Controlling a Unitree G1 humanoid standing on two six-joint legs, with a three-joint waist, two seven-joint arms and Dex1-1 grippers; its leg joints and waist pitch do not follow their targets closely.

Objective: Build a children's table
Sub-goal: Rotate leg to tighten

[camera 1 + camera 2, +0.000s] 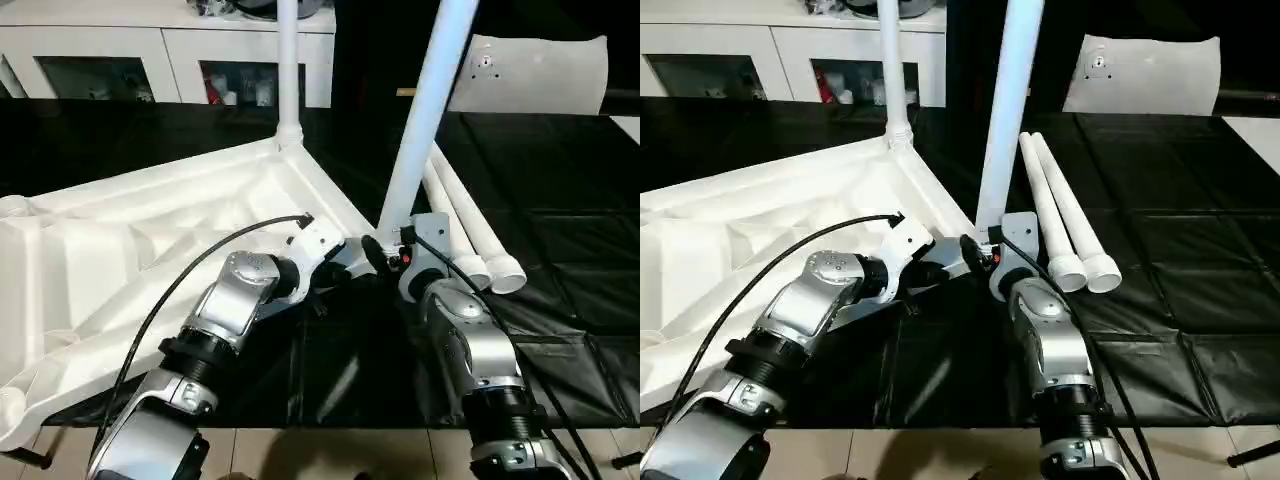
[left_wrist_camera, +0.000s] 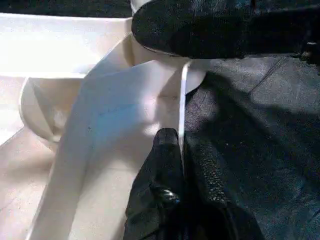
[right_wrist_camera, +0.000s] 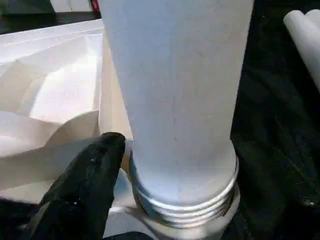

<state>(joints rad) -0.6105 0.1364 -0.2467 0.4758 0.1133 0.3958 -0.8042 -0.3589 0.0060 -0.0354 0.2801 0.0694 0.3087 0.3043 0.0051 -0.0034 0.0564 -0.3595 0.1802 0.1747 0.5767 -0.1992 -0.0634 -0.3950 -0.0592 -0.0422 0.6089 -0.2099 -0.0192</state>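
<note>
- The tabletop [image 1: 150, 240] lies upside down on the black mat [image 1: 560, 330], ribbed underside up, filling the left half of the scene; its near right corner sits between the two grippers.
- One leg [image 1: 288, 60] stands upright in the far corner socket [image 1: 290, 135]. A second leg [image 1: 425, 110] leans steeply at the near right corner, its threaded end [image 3: 185, 200] at the socket there but, as I judge it, not yet screwed home.
- Two spare legs [image 1: 1065, 215] lie side by side on the mat, right of the tabletop and touching each other.
- The left gripper [image 2: 182, 155] is pinched shut on the thin rim of the tabletop at that corner, one finger on either side of the edge.
- The right gripper [image 1: 385, 252] sits at the foot of the leaning leg; one black finger [image 3: 85, 185] shows beside the thread, but I cannot tell whether the jaws are closed on the tube.
- The parts look like smooth moulded plastic: probably light, stiff and rather slippery. The tubes are round and plain, so a hold low down near the thread should give most control over tilt and turning.
- The tabletop's rim is thin and may flex; the ribs and round sockets look like the sturdier places to brace.
</note>
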